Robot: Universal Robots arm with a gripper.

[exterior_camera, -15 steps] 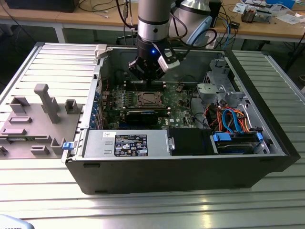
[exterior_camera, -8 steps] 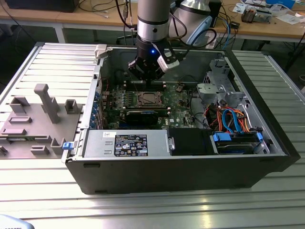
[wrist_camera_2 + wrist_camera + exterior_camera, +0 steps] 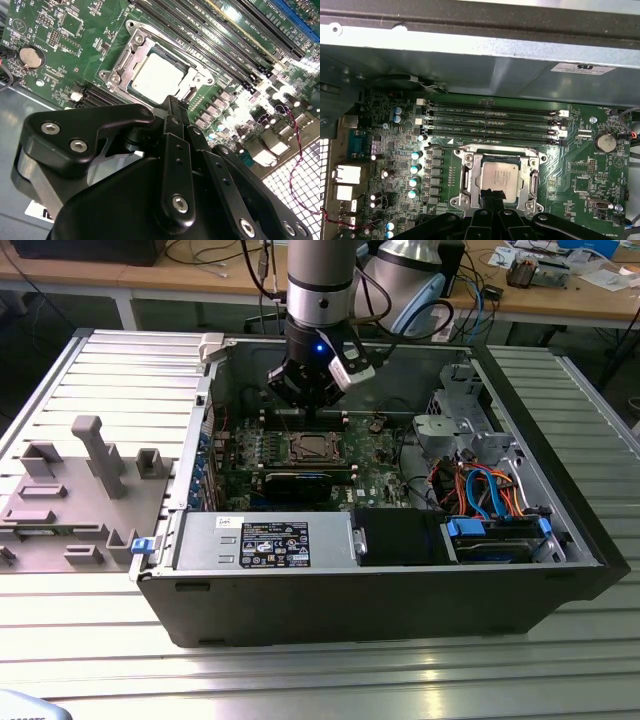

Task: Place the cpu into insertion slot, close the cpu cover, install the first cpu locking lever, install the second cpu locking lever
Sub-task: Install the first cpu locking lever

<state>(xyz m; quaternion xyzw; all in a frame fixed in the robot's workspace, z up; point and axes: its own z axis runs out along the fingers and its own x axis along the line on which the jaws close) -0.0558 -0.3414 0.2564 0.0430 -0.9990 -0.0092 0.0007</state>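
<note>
Cpu (image 3: 501, 176) sits in the insertion slot (image 3: 466, 176) at lower centre of the first wrist view, cpu cover (image 3: 131, 52) down; we judge the end effector (image 3: 172, 102), fingers together, should press levers squarely.

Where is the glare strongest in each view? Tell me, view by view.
Second wrist view: glare whitens the cpu top and washes out the motherboard beside it. First wrist view: even light, cpu readable. Exterior view: soft reflections streak the ribbed table.
</note>
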